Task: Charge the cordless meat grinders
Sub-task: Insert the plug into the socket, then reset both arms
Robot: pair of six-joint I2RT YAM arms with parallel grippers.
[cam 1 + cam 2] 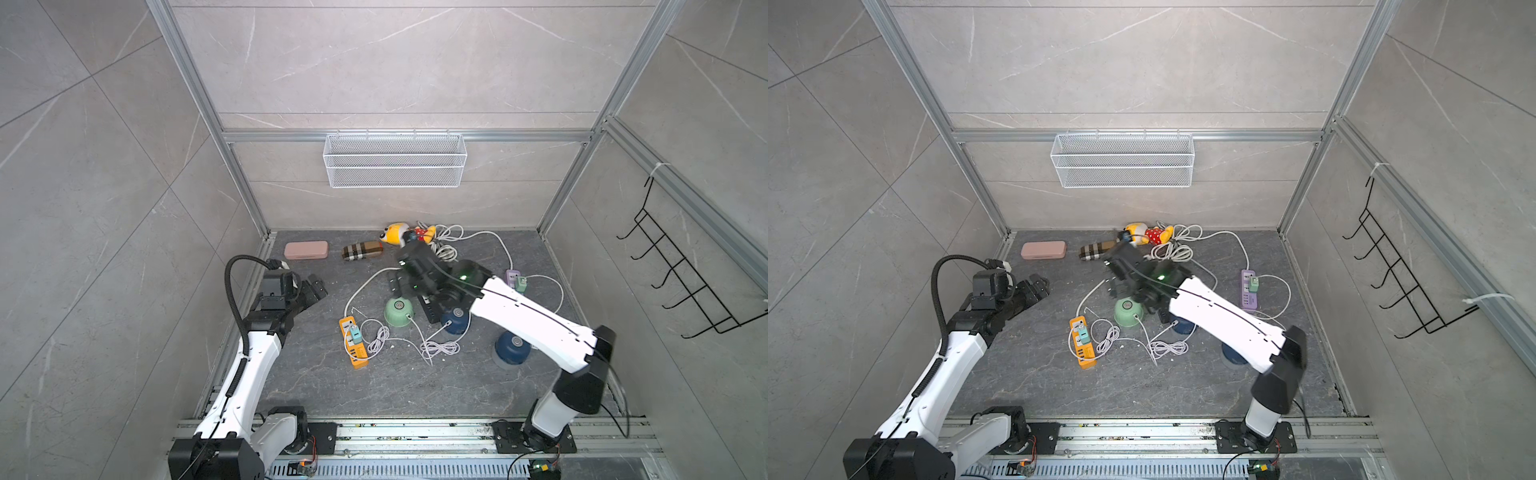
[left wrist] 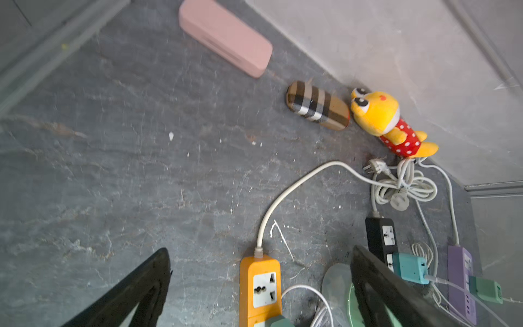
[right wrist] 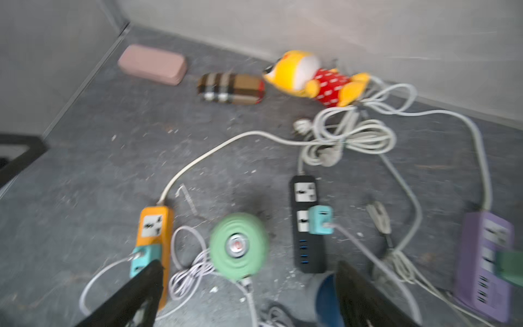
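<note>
Mint green grinder (image 1: pixel 398 311) mid-floor, seemingly free, coiled cable and orange power strip leftward.

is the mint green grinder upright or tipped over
Upright. The mint green grinder sits dome up, its round silver button facing straight up in both top views and the right wrist view.
</note>
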